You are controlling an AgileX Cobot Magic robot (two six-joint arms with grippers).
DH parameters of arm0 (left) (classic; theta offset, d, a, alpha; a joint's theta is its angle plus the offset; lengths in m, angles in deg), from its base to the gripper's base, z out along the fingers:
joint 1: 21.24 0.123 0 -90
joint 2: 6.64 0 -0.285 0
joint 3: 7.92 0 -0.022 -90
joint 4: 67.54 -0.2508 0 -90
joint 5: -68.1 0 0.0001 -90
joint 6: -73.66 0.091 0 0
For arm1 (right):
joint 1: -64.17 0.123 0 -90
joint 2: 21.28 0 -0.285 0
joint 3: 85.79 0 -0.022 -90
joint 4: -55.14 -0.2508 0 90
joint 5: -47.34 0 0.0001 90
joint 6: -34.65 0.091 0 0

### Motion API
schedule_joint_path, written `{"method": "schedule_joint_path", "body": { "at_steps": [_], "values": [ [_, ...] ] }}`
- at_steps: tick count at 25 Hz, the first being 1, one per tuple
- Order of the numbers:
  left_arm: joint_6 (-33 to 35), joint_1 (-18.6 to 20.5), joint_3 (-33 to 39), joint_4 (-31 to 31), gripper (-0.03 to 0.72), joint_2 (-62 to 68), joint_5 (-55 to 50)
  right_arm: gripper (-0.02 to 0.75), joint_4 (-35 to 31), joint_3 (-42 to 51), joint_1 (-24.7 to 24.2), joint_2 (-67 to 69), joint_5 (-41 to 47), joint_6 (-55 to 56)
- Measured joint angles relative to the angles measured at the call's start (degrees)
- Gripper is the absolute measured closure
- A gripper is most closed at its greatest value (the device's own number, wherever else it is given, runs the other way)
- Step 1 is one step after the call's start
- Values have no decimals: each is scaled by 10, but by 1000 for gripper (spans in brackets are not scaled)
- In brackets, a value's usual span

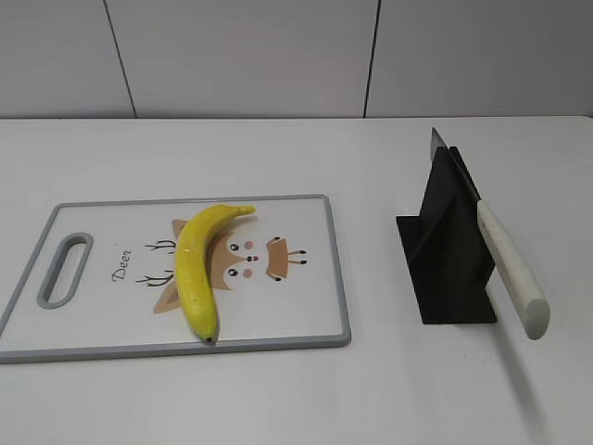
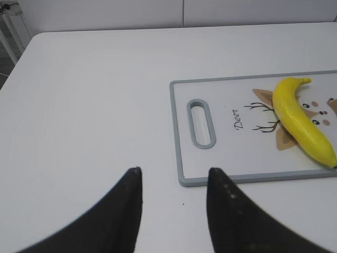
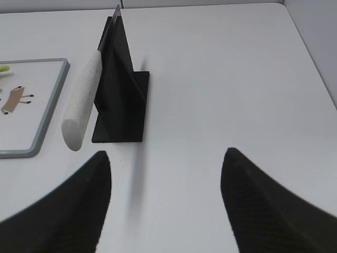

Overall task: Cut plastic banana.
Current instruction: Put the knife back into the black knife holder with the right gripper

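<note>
**Nothing grabbed yet – risks sit w/ the knife pickup**

Banana (image 1: 196, 271) lies on the board (image 1: 320, 278), across the deer print, stem tip pointing to the far side, dark end near the front rim. Uncut as far as I can see. Knife (image 1: 505, 264) leans in the black stand (image 1: 449, 255) on the worktop (image 1: 371, 389), well apart from the board, handle sticking out toward me and hanging past the stand's base.

Left hand (image 2: 174, 176) is spread, empty, hovering near the board's handle-slot corner. Right hand (image 3: 166, 158) is spread wide, empty, just in front of the stand, handle off to its left in the wrist view.

What I reckon could go wrong:
- Right hand isn't lined up w/ the handle; a straight push fwd prob. hits the stand and shoves or tips it, knife drops out
- Handle is round and looks slick; an off-centre pinch could let the blade roll, so the edge meets the banana skewed
- Banana is glossy + curved, resting on a smooth board; w/o the left hand pinning it, blade pressure may roll it or skid it off
- Board itself may slide if pressed near its edge
</note>
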Motion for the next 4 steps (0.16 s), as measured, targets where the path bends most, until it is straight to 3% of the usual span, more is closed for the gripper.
{"method": "schedule_joint_path", "body": {
  "at_steps": [4],
  "values": [
    [0,0,0,0,303,0,0,220,0,0,0,0,0,-3]
  ]
}}
